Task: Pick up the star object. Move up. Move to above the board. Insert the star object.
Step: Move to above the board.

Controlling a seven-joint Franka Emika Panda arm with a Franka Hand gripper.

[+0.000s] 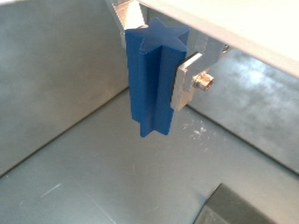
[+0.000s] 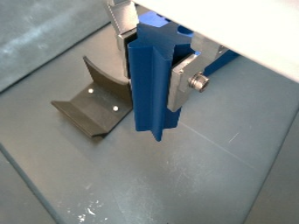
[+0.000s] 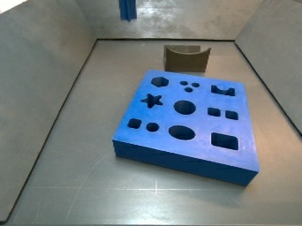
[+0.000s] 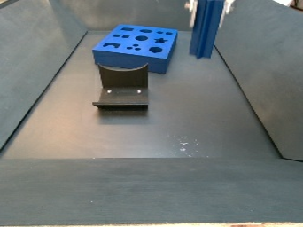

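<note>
Clamped in your end effector [image 2: 149, 66], the star object [image 2: 152, 83] hangs upright, high off the counter [image 2: 198, 184], well short of the board [image 3: 189, 119]. Watch rotation: misaligned ridges would jam at the star hole [image 3: 151, 100].

From up close, the pincer [image 1: 156, 63] holds the star object [image 1: 152, 83] upright, hanging clear above the grey counter [image 1: 93, 175]. A flat silver finger [image 1: 184, 80] presses against one ridged side of the blue prism, a small bolt showing on that plate. The other finger [image 1: 126, 12] shows only as a sliver at the prism's upper end. The star-shaped end face points upward toward the camera, and the lower tip touches nothing.
</note>
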